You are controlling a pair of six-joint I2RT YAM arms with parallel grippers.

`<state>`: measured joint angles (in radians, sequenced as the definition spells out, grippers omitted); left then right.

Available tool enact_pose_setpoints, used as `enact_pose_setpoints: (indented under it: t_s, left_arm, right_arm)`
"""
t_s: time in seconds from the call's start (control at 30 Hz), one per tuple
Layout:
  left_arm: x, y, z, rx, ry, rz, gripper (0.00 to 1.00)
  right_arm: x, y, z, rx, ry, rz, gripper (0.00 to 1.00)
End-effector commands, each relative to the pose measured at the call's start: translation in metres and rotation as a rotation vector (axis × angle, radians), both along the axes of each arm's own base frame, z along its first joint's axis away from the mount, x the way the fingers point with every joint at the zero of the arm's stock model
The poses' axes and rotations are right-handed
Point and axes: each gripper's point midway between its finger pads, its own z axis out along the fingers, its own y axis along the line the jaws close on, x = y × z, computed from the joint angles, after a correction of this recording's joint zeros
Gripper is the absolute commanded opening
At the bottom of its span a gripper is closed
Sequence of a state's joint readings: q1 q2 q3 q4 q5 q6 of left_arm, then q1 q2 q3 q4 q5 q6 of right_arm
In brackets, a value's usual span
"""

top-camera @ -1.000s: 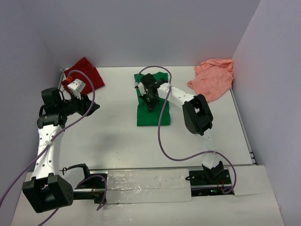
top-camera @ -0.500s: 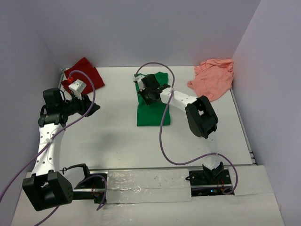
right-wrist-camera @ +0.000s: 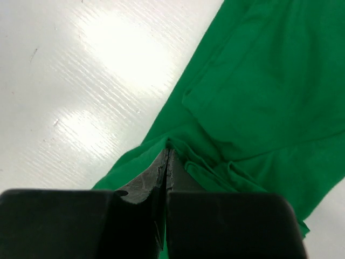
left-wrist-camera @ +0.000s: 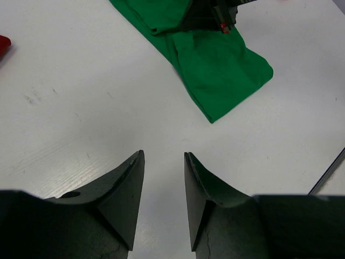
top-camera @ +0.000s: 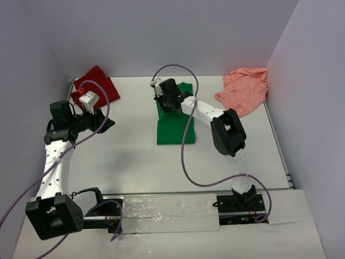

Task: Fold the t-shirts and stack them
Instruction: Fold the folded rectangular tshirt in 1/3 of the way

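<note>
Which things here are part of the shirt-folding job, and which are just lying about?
Job:
green t-shirt, pinched by the right gripper
dark red t-shirt
salmon pink t-shirt
left gripper, open over the table

Lying about:
purple cables
taped strip at the near edge

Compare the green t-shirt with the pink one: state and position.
The green t-shirt lies folded into a narrow strip; the pink t-shirt is a crumpled heap. Green sits mid-table, pink at the far right corner. The right hand pinches the green t-shirt's edge; nothing touches the pink t-shirt. Both are plain cloth on the white table.
</note>
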<state>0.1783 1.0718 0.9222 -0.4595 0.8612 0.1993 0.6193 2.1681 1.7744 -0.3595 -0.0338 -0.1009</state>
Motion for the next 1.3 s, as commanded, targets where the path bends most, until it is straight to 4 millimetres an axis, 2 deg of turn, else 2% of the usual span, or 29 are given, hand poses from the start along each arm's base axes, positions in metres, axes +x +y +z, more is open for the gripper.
enact_pose_setpoints:
  t_s: [0.0, 0.2, 0.23, 0.3, 0.33, 0.37, 0.43, 0.47, 0.57, 0.6, 0.63, 0.77, 0.9, 0.93, 1.1, 1.27]
  left_arm:
    - [0.006, 0.003, 0.003, 0.018, -0.039, -0.006, 0.44]
    - [0.006, 0.002, 0.002, 0.016, -0.038, -0.009, 0.44]
    - [0.006, 0.002, 0.002, 0.018, -0.04, -0.008, 0.44]
    - [0.006, 0.002, 0.002, 0.018, -0.04, -0.008, 0.44]
    - [0.005, 0.002, 0.002, 0.018, -0.04, -0.006, 0.44]
    - [0.005, 0.002, 0.003, 0.016, -0.04, -0.008, 0.44]
    - [0.004, 0.002, 0.005, 0.016, -0.045, -0.008, 0.44]
    - [0.004, 0.002, 0.005, 0.015, -0.045, -0.009, 0.45]
    - [0.003, 0.002, 0.006, 0.015, -0.05, -0.007, 0.45]
    - [0.003, 0.002, 0.006, 0.018, -0.053, -0.006, 0.45]
    - [0.002, 0.002, 0.007, 0.018, -0.055, -0.006, 0.45]
    - [0.001, 0.001, 0.007, 0.016, -0.055, -0.008, 0.45]
    - [0.002, 0.001, 0.008, 0.015, -0.056, -0.009, 0.45]
    - [0.002, 0.001, 0.008, 0.015, -0.056, -0.009, 0.45]
    - [0.003, 0.002, 0.005, 0.018, -0.051, -0.006, 0.45]
    - [0.004, 0.003, 0.002, 0.02, -0.041, -0.004, 0.45]
  right_arm:
    - [-0.005, 0.006, -0.003, 0.017, 0.043, -0.001, 0.0]
    - [0.001, 0.006, -0.001, 0.04, -0.007, -0.029, 0.0]
    - [0.012, 0.004, 0.015, 0.056, -0.073, -0.065, 0.0]
    - [0.016, -0.003, 0.025, 0.054, -0.122, -0.097, 0.0]
    - [0.021, -0.007, 0.037, 0.064, -0.156, -0.115, 0.0]
    - [0.02, -0.006, 0.055, 0.084, -0.184, -0.115, 0.0]
    - [0.015, -0.009, 0.066, 0.082, -0.183, -0.107, 0.0]
    - [0.014, -0.008, 0.078, 0.097, -0.191, -0.104, 0.0]
    - [0.004, -0.01, 0.082, 0.089, -0.149, -0.084, 0.0]
    - [-0.001, -0.011, 0.079, 0.08, -0.135, -0.076, 0.0]
    - [-0.005, -0.012, 0.084, 0.089, -0.138, -0.076, 0.0]
    - [-0.021, -0.018, 0.076, 0.077, -0.099, -0.06, 0.0]
    - [-0.036, -0.015, 0.055, 0.062, 0.002, -0.035, 0.0]
    - [-0.04, -0.016, 0.045, 0.045, 0.039, -0.032, 0.0]
    - [-0.043, -0.014, 0.023, 0.028, 0.09, -0.029, 0.0]
    - [-0.045, -0.008, 0.009, 0.022, 0.148, -0.026, 0.0]
